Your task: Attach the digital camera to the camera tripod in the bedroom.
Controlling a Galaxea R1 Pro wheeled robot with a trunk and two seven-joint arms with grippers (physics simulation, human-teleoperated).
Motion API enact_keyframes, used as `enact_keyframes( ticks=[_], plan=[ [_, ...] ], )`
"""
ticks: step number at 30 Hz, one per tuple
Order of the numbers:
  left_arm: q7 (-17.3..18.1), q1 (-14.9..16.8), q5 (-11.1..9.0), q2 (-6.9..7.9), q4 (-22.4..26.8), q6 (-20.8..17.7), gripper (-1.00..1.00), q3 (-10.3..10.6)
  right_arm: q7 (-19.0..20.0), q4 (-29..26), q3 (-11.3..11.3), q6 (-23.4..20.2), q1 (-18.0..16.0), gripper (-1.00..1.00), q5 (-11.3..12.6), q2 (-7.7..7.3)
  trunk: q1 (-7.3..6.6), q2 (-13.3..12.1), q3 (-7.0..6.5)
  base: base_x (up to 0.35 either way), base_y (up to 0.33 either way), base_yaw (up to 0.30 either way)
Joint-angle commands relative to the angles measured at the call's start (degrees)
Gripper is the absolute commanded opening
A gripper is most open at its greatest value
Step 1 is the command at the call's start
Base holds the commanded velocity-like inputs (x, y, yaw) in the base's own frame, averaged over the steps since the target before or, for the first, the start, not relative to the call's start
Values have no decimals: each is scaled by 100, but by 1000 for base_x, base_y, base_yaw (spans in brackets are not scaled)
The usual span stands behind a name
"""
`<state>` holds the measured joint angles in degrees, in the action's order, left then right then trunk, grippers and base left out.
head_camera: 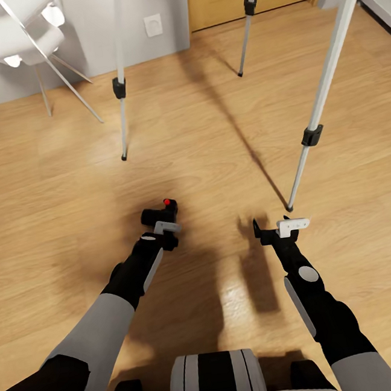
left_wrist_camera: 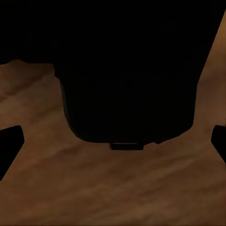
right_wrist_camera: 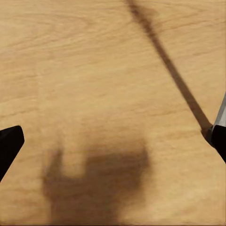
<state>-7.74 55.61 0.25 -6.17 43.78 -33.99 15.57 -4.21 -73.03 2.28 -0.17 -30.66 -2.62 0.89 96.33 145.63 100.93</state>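
The digital camera (head_camera: 161, 214) is small and black with a red round button on top, held above the light wood floor (head_camera: 55, 193) at the tip of the left arm. The camera tripod (head_camera: 323, 93) stands ahead of it on 3 silver-white legs with black joints and feet, spread wide, its head out of frame.

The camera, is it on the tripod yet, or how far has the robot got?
Done: the left gripper has the digital camera in its jaws, above the floor. In hand: carrying it toward the camera tripod. Left: mounting it; the tripod's head is out of view. The right gripper is open, empty.
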Motion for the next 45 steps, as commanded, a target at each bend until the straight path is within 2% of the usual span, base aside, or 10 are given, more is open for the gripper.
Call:
enact_keyframes(
  ticks=[1,8,23,34,40,45],
  plan=[
    [-26,2,1,2,5,-29,100,17,-36,-1,9,-2,-2,100,-28,-1,1,3,25,0,0,0],
    [-26,2,1,2,6,-24,100,17,-36,-1,9,-4,-2,100,-28,-1,19,12,181,0,0,0],
    [-26,2,9,2,40,-21,100,17,-36,-1,9,-9,-2,100,-36,-1,19,12,181,1,0,0],
    [-40,2,10,2,42,-20,100,17,-36,-1,9,-10,-2,100,-36,-1,19,12,181,112,0,0],
    [-356,2,-3,-27,43,-26,100,24,-36,-1,9,-10,-2,100,-36,0,19,12,181,8,0,0],
    [-429,2,-7,-33,38,-29,100,25,-36,-1,9,-10,-2,100,-36,-1,19,12,181,1,0,0]
  ],
)
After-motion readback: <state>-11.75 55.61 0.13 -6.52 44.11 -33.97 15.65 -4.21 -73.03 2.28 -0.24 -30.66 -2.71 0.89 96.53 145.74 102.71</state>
